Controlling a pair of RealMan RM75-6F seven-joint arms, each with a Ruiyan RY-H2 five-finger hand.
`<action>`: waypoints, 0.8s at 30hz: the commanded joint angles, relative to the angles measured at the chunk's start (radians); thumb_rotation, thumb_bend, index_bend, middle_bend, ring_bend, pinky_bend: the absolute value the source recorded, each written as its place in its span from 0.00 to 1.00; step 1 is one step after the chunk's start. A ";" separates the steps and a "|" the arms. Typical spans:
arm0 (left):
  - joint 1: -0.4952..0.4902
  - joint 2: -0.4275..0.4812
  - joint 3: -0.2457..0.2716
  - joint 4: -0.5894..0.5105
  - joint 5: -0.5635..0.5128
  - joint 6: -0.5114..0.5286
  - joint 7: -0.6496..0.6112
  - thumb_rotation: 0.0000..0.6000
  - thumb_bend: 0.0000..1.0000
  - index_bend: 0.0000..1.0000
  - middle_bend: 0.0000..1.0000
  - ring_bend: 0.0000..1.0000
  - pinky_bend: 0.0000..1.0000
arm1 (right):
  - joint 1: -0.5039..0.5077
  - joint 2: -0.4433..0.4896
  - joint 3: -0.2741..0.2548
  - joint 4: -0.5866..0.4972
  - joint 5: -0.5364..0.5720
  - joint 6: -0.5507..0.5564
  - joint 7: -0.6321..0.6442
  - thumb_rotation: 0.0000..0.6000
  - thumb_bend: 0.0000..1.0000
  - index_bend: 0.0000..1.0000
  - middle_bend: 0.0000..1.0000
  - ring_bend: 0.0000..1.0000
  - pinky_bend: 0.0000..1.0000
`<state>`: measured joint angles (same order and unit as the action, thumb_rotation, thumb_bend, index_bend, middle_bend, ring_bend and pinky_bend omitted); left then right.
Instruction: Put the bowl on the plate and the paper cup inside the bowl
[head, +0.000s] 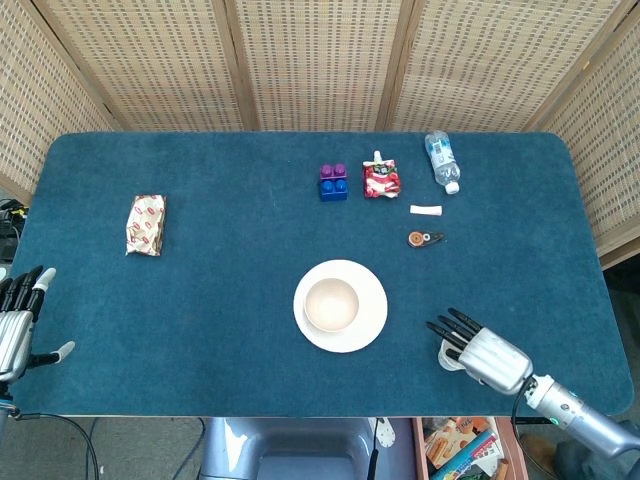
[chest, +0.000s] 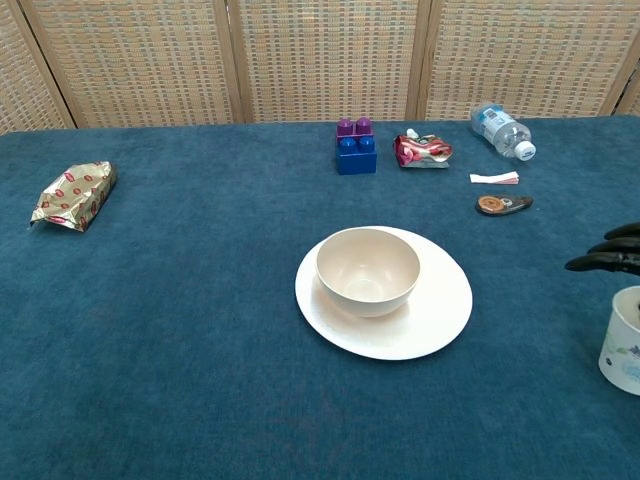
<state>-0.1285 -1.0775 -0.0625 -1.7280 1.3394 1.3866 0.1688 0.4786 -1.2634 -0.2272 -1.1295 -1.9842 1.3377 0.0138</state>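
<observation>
A cream bowl (head: 331, 304) (chest: 367, 269) stands on the white plate (head: 371, 322) (chest: 435, 311) near the middle of the table. The paper cup (head: 449, 356) (chest: 622, 341) stands upright on the blue cloth near the front right, cut off by the chest view's edge. My right hand (head: 484, 353) (chest: 607, 254) is down at the cup with its dark fingers partly closed, and I see no grip on the cup. Most of the cup is hidden under that hand in the head view. My left hand (head: 16, 325) hangs open off the table's left edge.
A gold snack packet (head: 146, 224) lies at the left. At the back right are purple-blue blocks (head: 333, 183), a red pouch (head: 380, 179), a water bottle (head: 441, 160), a white strip (head: 426, 210) and a small round tool (head: 424, 238).
</observation>
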 joint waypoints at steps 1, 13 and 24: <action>0.000 -0.001 0.000 0.001 -0.001 0.000 0.001 1.00 0.00 0.00 0.00 0.00 0.00 | 0.003 -0.010 0.000 0.014 0.000 0.003 0.020 1.00 0.43 0.62 0.00 0.00 0.00; -0.004 -0.007 0.002 0.001 -0.005 -0.006 0.016 1.00 0.00 0.00 0.00 0.00 0.00 | 0.026 0.039 0.033 -0.053 -0.017 0.091 0.048 1.00 0.48 0.69 0.00 0.00 0.00; -0.016 -0.016 -0.001 0.007 -0.021 -0.026 0.032 1.00 0.00 0.00 0.00 0.00 0.00 | 0.247 0.176 0.209 -0.528 0.109 -0.233 -0.149 1.00 0.48 0.69 0.00 0.00 0.00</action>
<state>-0.1440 -1.0931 -0.0634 -1.7218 1.3194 1.3617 0.2003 0.6340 -1.1206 -0.0992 -1.5326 -1.9546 1.2512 -0.0563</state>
